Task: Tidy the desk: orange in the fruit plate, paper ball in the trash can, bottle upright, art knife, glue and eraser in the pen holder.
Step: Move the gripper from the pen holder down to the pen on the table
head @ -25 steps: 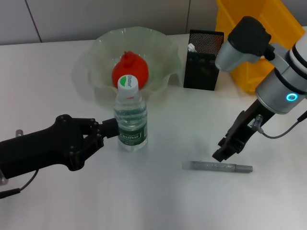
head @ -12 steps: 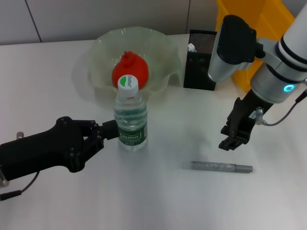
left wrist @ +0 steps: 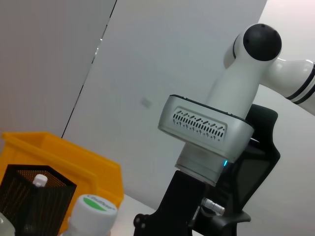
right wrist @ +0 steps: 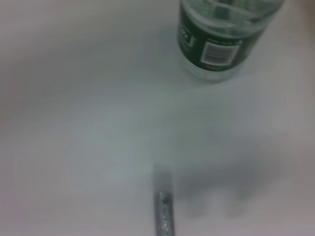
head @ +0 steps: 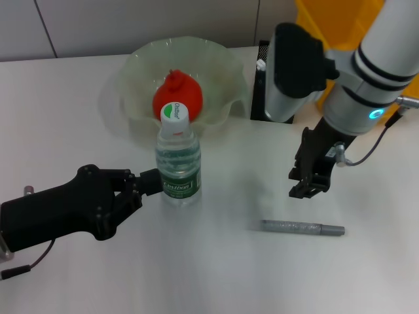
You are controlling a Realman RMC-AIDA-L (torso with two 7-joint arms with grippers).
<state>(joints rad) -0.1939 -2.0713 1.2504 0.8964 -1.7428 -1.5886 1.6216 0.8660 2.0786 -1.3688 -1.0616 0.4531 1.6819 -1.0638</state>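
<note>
I judge the slim grey metallic art knife [head: 303, 227] the piece next in hand; it lies flat on the white desk [head: 65, 98], near and right of centre. I expect it to be light, stiff and slick, inclined to roll or skid under a pinch, so I would take it across its middle, with the fingers square to its length, and keep clear of whichever end carries the blade, which I cannot make out.

My right gripper [head: 306, 185] hangs just beyond the knife, above the desk and touching nothing; its black fingers look close together, though I cannot tell whether they are parted or closed. It carries nothing that I can see.

My left gripper [head: 149, 183] is at the near left, its fingertips well above the desk, higher than the green label of the small clear plastic bottle [head: 177, 157], which stands upright with its white cap on. Those fingers are shut and not clamping it.

The red-orange knobby orange [head: 177, 96] sits inside the pale-green ruffled glass fruit plate [head: 131, 78] at the far centre. The black mesh pen holder [head: 260, 91] stands just right of the plate, partly hidden by my right arm, something white showing at its rim. The bright yellow trash can [head: 327, 19] is behind it, at the far right
</note>
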